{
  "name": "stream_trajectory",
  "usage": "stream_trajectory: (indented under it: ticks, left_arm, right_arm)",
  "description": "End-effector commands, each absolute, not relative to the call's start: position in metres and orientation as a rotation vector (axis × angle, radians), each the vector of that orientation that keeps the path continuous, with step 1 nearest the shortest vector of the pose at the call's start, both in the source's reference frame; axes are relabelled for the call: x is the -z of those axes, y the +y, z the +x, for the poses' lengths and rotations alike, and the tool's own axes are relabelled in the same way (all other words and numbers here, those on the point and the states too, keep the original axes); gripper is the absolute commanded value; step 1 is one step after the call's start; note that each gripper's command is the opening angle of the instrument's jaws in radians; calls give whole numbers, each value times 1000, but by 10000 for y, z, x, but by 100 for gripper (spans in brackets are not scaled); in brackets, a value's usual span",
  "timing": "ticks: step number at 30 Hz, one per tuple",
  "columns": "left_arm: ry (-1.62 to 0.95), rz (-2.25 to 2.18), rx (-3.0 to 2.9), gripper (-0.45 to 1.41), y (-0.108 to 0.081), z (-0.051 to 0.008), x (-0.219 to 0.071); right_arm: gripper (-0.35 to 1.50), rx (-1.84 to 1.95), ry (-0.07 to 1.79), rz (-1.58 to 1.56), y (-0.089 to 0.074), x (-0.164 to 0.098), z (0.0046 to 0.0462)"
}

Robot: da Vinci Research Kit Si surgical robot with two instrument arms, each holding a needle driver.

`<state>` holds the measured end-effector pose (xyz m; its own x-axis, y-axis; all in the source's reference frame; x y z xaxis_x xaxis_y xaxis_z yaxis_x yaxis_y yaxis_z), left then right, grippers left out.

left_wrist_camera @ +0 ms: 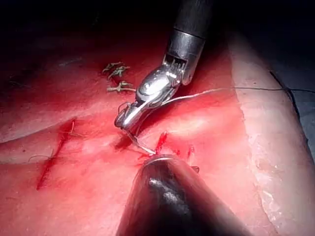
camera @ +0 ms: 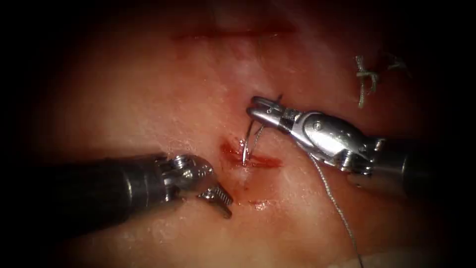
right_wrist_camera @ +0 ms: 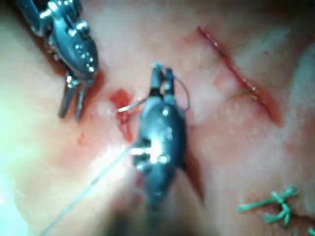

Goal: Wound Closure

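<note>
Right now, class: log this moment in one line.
right claw: holds needle | needle tip: in tissue at cut | left claw: empty

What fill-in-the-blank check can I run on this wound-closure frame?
1. The needle is held by the ____ tool.
2. The needle's tip is in the tissue at the ____.
3. The left tool holds ____.
4. The thread trails below the ____ tool.

Missing words: right; cut; nothing; right

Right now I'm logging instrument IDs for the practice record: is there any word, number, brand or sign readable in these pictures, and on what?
None: no text shows on the right tool, which holds the needle, on the left tool, which holds nothing, or on the tissue.
</note>
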<state>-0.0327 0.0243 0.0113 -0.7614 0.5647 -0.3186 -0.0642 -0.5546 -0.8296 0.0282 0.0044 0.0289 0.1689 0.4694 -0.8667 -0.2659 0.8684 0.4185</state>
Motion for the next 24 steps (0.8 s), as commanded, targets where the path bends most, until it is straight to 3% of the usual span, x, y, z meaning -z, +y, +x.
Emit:
stream_trajectory:
  ticks: [1, 12, 24]
  left_arm:
    - [-1216, -814, -2345, 25, 243, -333, -119]
    - [-1218, -815, -2346, 25, 244, -332, -119]
    - [-1222, -814, -2348, 24, 244, -331, -121]
  right_arm:
    - [-35, -523, 1302, 205, 45, -295, 289]
    - [-35, -513, 1307, 454, 47, -299, 295]
    - [-35, -577, 1179, 717, 29, -307, 299]
